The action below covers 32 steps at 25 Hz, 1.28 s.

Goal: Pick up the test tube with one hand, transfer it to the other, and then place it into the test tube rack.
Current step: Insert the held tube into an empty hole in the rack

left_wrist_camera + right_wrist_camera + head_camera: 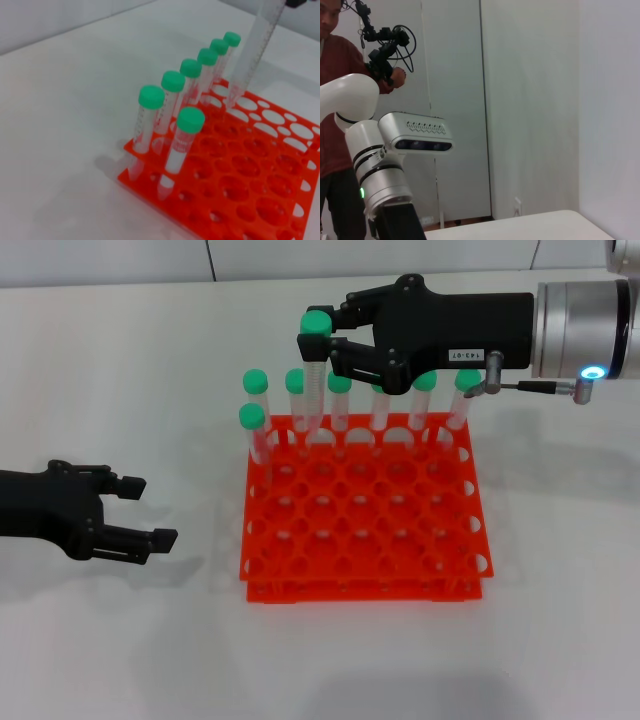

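Observation:
My right gripper (322,340), the one with the white label, is shut on the test tube (311,390) just below its green cap and holds it nearly upright over the back left part of the orange-red test tube rack (300,585). In the left wrist view the tube (252,55) hangs with its tip right at the top tier of the rack (260,200), to the right of the back row; I cannot tell whether it has entered a hole. My left gripper (150,511) is open and empty, low over the table to the left of the rack.
Several green-capped tubes (340,400) stand in the rack's back row, and one more (254,435) stands in the second row at the left corner. The right wrist view shows the robot's other arm with its camera (417,137), the table edge, a wall and a person (340,65).

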Tool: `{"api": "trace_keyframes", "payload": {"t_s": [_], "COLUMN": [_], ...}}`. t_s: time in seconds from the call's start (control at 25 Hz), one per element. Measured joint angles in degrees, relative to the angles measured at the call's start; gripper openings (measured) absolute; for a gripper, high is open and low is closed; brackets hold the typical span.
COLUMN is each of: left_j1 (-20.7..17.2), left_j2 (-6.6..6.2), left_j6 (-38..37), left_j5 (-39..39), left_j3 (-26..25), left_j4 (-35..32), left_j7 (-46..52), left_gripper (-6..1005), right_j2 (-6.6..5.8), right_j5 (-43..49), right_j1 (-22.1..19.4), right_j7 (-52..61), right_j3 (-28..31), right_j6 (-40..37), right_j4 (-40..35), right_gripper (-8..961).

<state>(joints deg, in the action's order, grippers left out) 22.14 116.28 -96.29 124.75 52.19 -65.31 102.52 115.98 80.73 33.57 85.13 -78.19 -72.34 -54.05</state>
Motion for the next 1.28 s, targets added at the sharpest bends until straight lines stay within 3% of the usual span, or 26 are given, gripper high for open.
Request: {"api": "trace_keyframes", "payload": {"t_s": [0.76,1.28], "left_j1": [0.2,0.4], "left_j2": [0.47,1.16], "left_j6": [0.8,1.6], "left_j5": [1.3,1.3], "left_j3": [0.0,0.0], "left_j4": [0.3,0.4], "left_j7": [-3.0,-4.0], "left_gripper": [874,873], "right_j2": [0.02,0.21], "right_j5": [-1.6,-5.2], "right_j1": [0.6,1.3], "right_j7": [0.0,-2.6], "right_j3": [-4.5,-10.7], "right_j6": [5.7,11.4], "right_j4": [1.6,4.0], "right_gripper": [261,262]}}
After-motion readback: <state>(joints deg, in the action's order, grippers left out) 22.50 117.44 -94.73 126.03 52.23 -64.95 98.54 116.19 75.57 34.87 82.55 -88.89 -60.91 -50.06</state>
